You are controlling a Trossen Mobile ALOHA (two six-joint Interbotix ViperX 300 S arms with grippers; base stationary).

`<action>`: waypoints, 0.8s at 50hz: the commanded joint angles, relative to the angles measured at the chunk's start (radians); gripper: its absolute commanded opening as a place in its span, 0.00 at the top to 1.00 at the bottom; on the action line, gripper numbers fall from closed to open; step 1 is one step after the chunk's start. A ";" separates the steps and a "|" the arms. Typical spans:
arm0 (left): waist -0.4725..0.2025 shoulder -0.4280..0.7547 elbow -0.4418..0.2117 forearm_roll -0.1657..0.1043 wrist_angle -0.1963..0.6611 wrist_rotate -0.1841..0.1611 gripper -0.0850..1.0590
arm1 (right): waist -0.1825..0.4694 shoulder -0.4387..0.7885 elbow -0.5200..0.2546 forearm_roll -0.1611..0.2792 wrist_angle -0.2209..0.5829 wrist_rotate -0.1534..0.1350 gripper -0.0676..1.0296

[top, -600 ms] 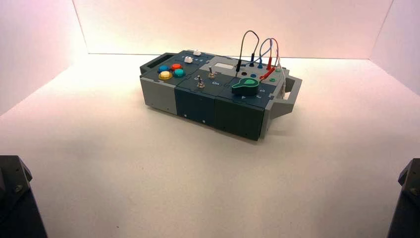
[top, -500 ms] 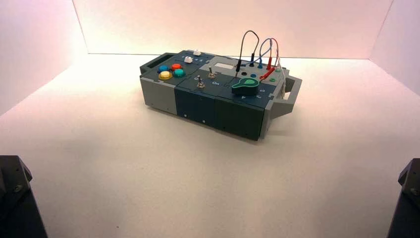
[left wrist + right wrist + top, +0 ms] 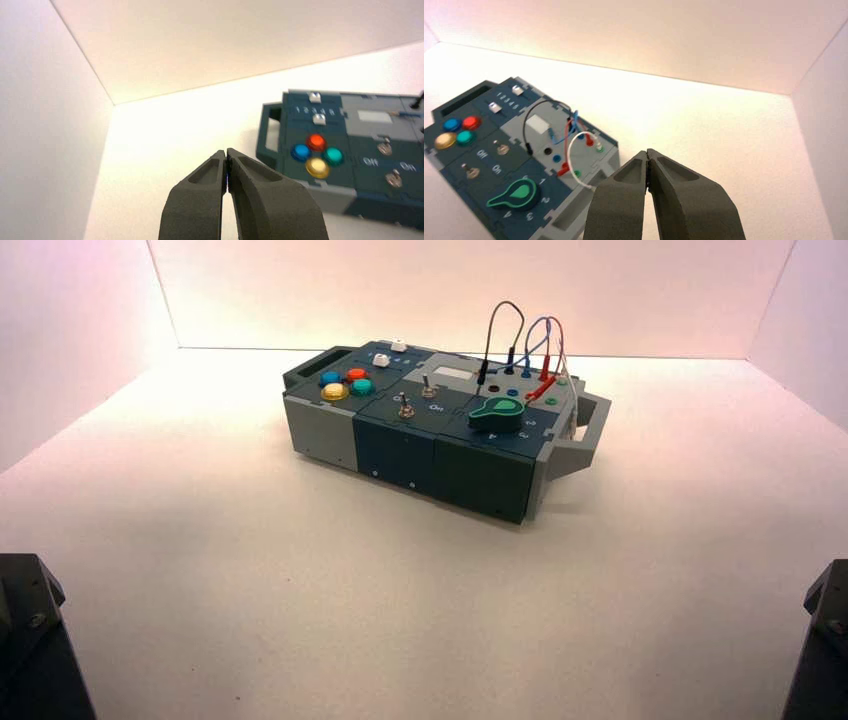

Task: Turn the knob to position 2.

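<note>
The teal-green knob [image 3: 497, 413] sits on the near right part of the box's [image 3: 400, 445] dark blue top. Its pointer aims left, toward the toggle switches. In the right wrist view the knob [image 3: 514, 194] has white digits round it, and the 2 [image 3: 545, 200] lies by its round body, opposite the pointer tip. My right gripper [image 3: 647, 152] is shut and empty, well back from the box. My left gripper [image 3: 226, 152] is shut and empty too, also far from the box. Both arms [image 3: 28, 640] [image 3: 825, 635] rest at the near corners.
Left of the knob stand two metal toggle switches [image 3: 405, 408], then four coloured push buttons [image 3: 346, 383] and two white sliders [image 3: 381, 360]. Looped wires [image 3: 520, 340] rise behind the knob. A grey handle [image 3: 580, 435] juts from the box's right end. White walls enclose the table.
</note>
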 commanded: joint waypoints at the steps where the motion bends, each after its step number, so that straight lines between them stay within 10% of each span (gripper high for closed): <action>1: 0.005 0.002 -0.061 -0.002 0.052 0.003 0.94 | 0.029 0.028 -0.080 0.008 0.063 -0.002 0.96; 40: -0.163 0.120 -0.229 0.000 0.407 0.006 0.94 | 0.110 0.207 -0.285 0.026 0.362 -0.021 0.96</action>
